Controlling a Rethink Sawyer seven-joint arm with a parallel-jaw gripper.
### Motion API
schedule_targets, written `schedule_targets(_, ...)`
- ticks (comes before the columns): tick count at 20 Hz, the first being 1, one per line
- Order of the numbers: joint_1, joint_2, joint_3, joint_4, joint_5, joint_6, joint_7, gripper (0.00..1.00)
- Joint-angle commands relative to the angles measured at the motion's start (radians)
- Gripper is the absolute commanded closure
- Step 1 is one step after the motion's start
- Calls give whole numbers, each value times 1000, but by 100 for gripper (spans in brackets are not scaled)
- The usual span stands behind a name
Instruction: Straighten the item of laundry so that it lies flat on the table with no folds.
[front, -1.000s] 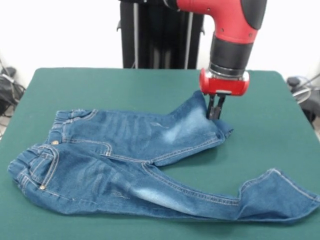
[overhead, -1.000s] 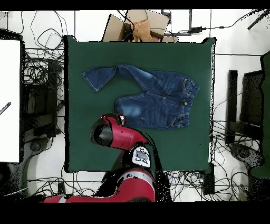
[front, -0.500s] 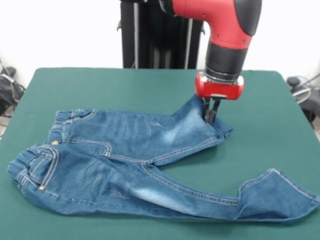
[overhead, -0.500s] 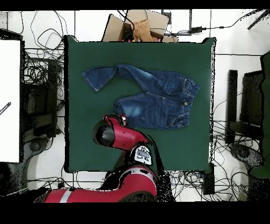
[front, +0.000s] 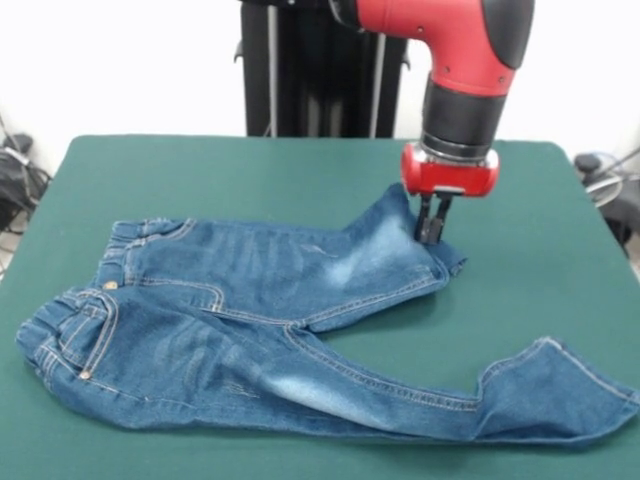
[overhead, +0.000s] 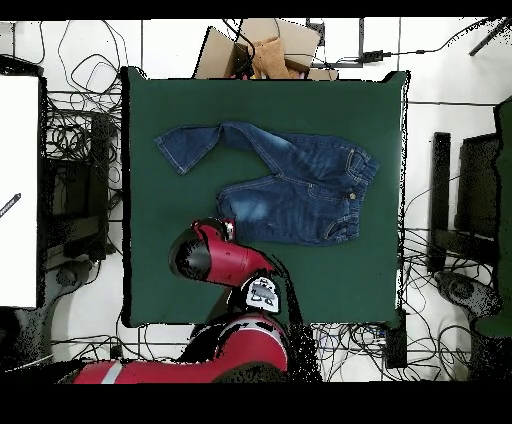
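My gripper (front: 431, 232) hangs at the hem end of the upper leg of the jeans (front: 270, 320), its two dark fingers (front: 437, 220) close together with only a thin gap, their tips right at the raised edge of the cuff; I cannot tell whether any denim is pinched between them. The jeans lie spread on the green table (front: 250, 165), waistband toward the left of the front view, the upper leg short with its end already folded under, the lower leg stretched long to the right with its hem turned up.
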Motion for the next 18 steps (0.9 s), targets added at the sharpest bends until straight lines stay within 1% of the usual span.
schedule_targets(1, 35, 29, 40, 66, 49, -86, 320, 100)
schedule_targets(7, 9, 44, 56, 77, 29, -121, 314, 100)
schedule_targets(16, -43, 85, 80, 63, -5, -166, 285, 100)
schedule_targets(18, -41, 98, 78, 55, 1, -176, 285, 100)
